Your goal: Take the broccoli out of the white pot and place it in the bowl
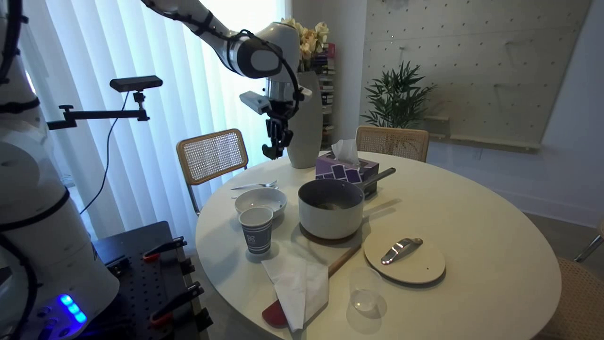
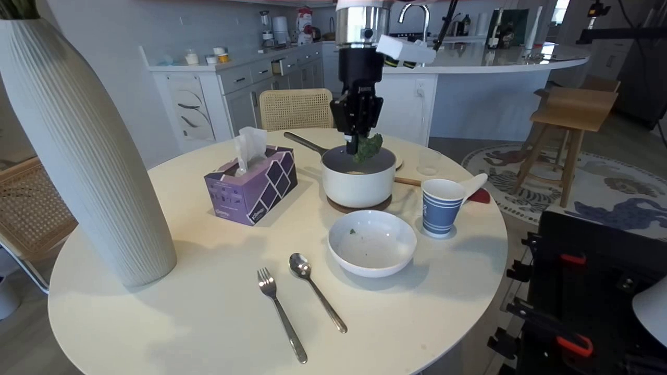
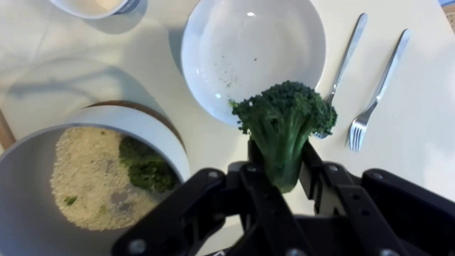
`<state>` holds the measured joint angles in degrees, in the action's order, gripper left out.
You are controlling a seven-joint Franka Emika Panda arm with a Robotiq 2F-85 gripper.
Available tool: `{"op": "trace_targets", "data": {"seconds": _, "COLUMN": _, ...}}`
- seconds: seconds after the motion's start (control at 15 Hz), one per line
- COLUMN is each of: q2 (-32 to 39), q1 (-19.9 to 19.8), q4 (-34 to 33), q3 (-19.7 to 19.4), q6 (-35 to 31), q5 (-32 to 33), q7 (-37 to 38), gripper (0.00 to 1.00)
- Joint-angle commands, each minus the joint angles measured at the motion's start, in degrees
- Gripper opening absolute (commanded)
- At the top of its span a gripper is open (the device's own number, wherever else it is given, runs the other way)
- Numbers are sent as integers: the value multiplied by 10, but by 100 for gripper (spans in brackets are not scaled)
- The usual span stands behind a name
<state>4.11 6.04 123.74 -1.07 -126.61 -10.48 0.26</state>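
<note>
One broccoli floret [image 3: 287,110] | stem clamped in end effector [image 3: 280,156] | crown sticking out

White bowl [image 2: 372,252] is shining, smooth, glossy. Metal fork [image 2: 282,317] and spoon [image 2: 323,301] are gleaming near table [image 2: 156,333] edge. Broccoli floret [image 3: 286,117] is looking rough. Vase [image 2: 88,156] is looking ribbed, matt; tissue box [image 2: 251,186], cardboard.

Wrist vw. — nr., down onto bowl [image 3: 263,42]
</note>
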Motion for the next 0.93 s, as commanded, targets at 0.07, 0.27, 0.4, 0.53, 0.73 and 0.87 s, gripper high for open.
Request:
{"op": "trace_targets", "data": {"seconds": 0.07, "q2": 54, "q1": 3, "q4": -16, "q3": 44, "q6": 19, "q5": -22, "q7": 44, "gripper": 7}}
{"op": "trace_targets", "data": {"seconds": 0.27, "q2": 84, "q1": 7, "q4": -16, "q3": 59, "q6": 17, "q5": -19, "q7": 74, "gripper": 7}}
{"op": "trace_targets", "data": {"seconds": 0.4, "q2": 101, "q1": 12, "q4": -15, "q3": 63, "q6": 7, "q5": -9, "q7": 96, "gripper": 7}}
{"op": "trace_targets", "data": {"seconds": 0.53, "q2": 115, "q1": 15, "q4": -16, "q3": 65, "q6": 3, "q5": -7, "q7": 111, "gripper": 7}}
{"op": "trace_targets", "data": {"seconds": 0.73, "q2": 132, "q1": 17, "q4": -18, "q3": 65, "q6": 7, "q5": -9, "q7": 119, "gripper": 7}}
{"op": "trace_targets", "data": {"seconds": 0.87, "q2": 139, "q1": 17, "q4": -18, "q3": 63, "q6": 6, "q5": -6, "q7": 127, "gripper": 7}}
